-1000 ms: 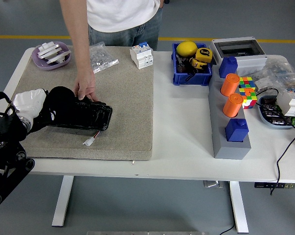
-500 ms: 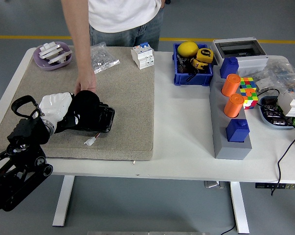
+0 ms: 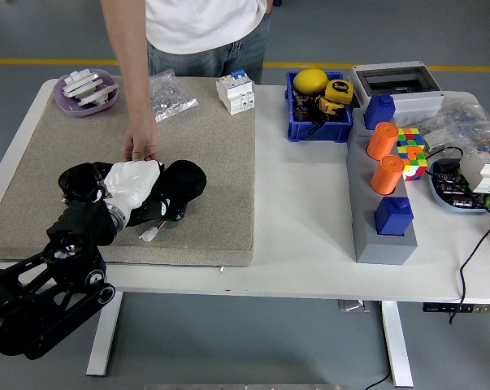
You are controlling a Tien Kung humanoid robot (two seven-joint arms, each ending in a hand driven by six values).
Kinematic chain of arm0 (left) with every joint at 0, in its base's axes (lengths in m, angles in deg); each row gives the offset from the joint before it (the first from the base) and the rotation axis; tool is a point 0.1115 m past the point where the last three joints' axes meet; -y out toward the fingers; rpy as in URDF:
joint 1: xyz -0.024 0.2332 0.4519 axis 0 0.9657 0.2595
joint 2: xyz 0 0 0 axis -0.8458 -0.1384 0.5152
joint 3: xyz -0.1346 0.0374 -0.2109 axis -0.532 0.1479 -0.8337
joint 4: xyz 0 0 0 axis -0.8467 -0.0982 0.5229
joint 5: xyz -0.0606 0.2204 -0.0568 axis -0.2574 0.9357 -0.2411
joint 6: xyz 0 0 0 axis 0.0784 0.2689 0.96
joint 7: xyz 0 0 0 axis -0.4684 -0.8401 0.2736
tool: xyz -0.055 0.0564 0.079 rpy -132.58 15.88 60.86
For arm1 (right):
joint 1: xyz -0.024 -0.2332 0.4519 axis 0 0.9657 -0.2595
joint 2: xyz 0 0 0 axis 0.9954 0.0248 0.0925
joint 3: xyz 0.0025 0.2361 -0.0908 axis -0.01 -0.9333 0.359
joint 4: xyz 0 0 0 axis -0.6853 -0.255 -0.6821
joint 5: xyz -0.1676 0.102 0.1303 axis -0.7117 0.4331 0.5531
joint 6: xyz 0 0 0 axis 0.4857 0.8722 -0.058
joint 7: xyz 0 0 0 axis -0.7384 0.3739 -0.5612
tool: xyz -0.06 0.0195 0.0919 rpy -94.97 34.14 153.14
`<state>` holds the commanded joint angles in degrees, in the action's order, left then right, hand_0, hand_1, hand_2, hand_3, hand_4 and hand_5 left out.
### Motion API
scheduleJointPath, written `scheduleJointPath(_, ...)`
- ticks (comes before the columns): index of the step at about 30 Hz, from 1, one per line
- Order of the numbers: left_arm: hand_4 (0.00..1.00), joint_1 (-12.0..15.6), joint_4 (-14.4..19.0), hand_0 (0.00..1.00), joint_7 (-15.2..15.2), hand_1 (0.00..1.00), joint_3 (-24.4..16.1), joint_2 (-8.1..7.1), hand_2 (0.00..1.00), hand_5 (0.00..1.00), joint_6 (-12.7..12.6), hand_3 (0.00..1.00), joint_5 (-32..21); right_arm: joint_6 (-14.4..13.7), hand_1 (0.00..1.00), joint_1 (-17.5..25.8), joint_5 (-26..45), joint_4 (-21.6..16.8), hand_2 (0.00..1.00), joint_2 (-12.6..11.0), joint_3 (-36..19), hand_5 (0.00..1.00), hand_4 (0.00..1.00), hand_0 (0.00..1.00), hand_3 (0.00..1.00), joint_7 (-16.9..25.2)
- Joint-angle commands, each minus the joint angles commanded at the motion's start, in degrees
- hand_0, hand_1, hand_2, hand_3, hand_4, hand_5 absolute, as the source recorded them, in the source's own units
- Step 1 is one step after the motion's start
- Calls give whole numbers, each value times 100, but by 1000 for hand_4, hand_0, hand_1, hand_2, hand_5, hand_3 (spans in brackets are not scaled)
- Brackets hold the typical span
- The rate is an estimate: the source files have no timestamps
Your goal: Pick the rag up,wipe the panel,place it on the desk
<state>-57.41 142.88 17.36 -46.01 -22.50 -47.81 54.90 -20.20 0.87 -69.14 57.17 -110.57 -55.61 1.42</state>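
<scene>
The left hand (image 3: 131, 185), white-covered, presses the black rag (image 3: 179, 183) onto the panel (image 3: 159, 213) on the beige mat (image 3: 212, 162), apparently clutching its soft, light, limp cloth, best pinched at a bunched fold, while a person's hand (image 3: 141, 146) steadies the panel.

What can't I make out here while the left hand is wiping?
- Panel, head view: mostly hidden beneath the left hand and black rag.
- Person's hand: the panel contact is hidden behind the robot's hand.
- Right arm: outside the frame.
- Purple tray contents: too small to identify.
</scene>
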Motion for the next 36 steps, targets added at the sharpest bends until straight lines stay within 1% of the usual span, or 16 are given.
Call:
scheduleJointPath(5,133,-6,-10,302,-15,458,-6,3,584,2,13,497,-10,-1,655,0,3,-2,689,-2,1,624,998,765,729,0)
scheduleJointPath(13,149,62,-79,303,-57,460,-169,-70,583,2,26,501,42,-3,656,10,-1,-2,689,4,-16,623,998,766,729,-2)
scheduleJointPath(21,154,144,-278,304,-45,458,-409,-207,581,2,14,502,67,-2,655,31,-24,1,689,-4,-42,623,998,766,729,-7)
scheduleJointPath(28,163,205,-446,305,-56,457,-620,-385,578,2,26,502,128,-5,655,31,-37,2,689,-8,-67,623,998,766,728,-7)
scheduleJointPath(36,170,242,-636,305,-79,457,-896,-522,578,2,53,502,184,-4,655,33,-40,2,689,-6,-84,624,998,766,728,-9)
